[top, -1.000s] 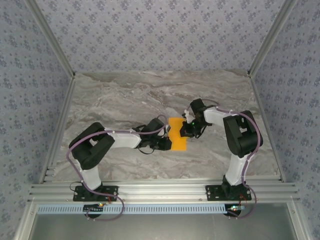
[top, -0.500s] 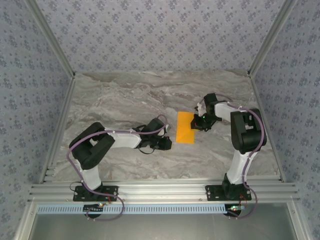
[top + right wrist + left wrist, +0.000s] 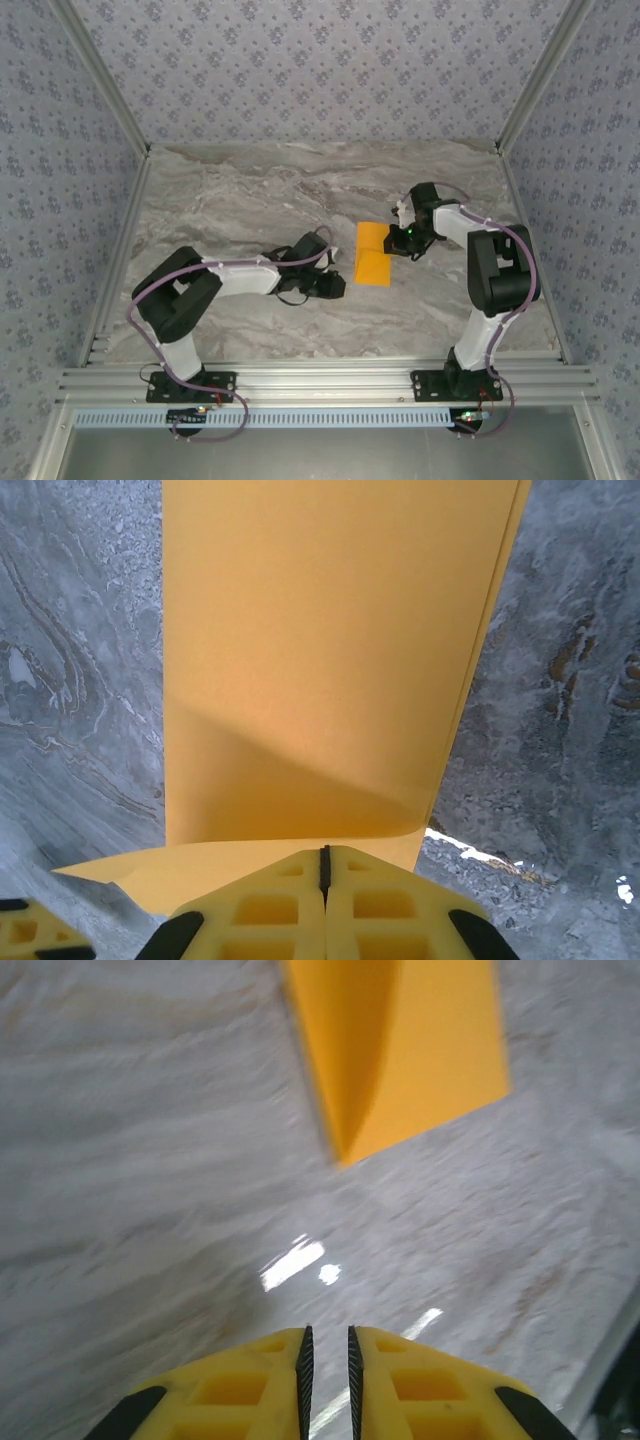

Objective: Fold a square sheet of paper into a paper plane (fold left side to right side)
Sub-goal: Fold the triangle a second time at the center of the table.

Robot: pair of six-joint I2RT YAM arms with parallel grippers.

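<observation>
The square sheet of paper (image 3: 372, 256) lies folded into an orange rectangle on the marble table, right of centre. My right gripper (image 3: 405, 240) is at the sheet's right edge. In the right wrist view its fingertips (image 3: 323, 848) are shut and pinch the near edge of the paper (image 3: 320, 660), whose upper layer curls up slightly towards them. My left gripper (image 3: 338, 287) sits low on the table just left of the sheet, apart from it. In the left wrist view its jaws (image 3: 327, 1328) stand a narrow slit apart with nothing between them, and the paper (image 3: 420, 1050) lies ahead.
The grey marble table (image 3: 250, 200) has patterned walls on three sides and metal posts at the back corners. An aluminium rail (image 3: 320, 380) carrying both arm bases runs along the near edge.
The paper has slid to the right and a little back together with my right gripper. My left gripper stayed behind, now apart from the sheet, and its jaws have parted slightly.
</observation>
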